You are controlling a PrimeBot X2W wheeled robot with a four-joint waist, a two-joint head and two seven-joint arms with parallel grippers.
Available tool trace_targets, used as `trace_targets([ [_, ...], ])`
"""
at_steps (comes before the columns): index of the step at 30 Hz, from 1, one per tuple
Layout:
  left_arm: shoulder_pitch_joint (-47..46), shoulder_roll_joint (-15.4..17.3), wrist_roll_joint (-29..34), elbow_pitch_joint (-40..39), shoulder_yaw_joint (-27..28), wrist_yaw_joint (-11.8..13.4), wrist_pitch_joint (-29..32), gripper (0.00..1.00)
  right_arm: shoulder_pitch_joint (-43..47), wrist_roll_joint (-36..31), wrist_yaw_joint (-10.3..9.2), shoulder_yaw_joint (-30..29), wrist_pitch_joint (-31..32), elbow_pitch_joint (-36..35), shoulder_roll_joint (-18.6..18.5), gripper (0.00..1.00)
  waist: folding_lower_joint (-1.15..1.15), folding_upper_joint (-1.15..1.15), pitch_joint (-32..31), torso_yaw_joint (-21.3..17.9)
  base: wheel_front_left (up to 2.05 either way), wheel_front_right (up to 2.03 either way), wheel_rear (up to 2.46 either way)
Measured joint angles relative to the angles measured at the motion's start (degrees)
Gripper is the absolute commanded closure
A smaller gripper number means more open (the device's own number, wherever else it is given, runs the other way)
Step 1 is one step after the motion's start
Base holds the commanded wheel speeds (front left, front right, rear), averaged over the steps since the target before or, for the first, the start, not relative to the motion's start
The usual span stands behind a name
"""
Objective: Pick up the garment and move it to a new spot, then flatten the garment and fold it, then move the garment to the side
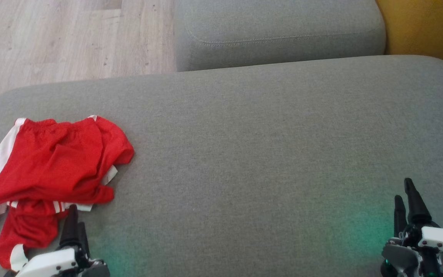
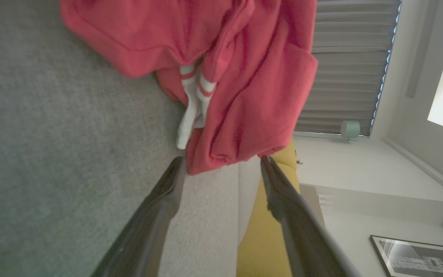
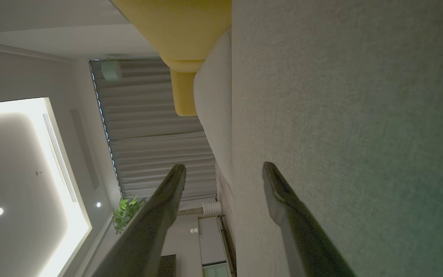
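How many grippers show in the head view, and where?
2. The left gripper, lower left, open, at the red garment's near edge; the right gripper, lower right, open, over the bare grey cushion.

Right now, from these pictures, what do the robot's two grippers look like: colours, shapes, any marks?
The left gripper and the right gripper each have two long dark fingers, matte, tapering to narrow tips. Behind each sits a white housing with small dark screws; the right also shows a grey part. I can make out no lettering.
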Motion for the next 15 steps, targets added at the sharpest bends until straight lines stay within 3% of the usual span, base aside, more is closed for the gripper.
trace_targets([
  [6,0.0,0.0,1.5,-0.5,-0.2,0.0,-0.7,0.0,-0.3,-0.6,0.0,1.1,-0.9,-0.4,0.0,0.0,0.0,0.0,0.1,0.1,0.0,0.0,0.0],
  [15,0.0,0.0,6.4,-1.8,-1.4,0.1,-2.2,0.0,-0.3,-7.1,0.0,1.7,-2.3,-1.1,0.0,0.0,0.0,0.0,0.1,0.4,0.0,0.0,0.0],
])
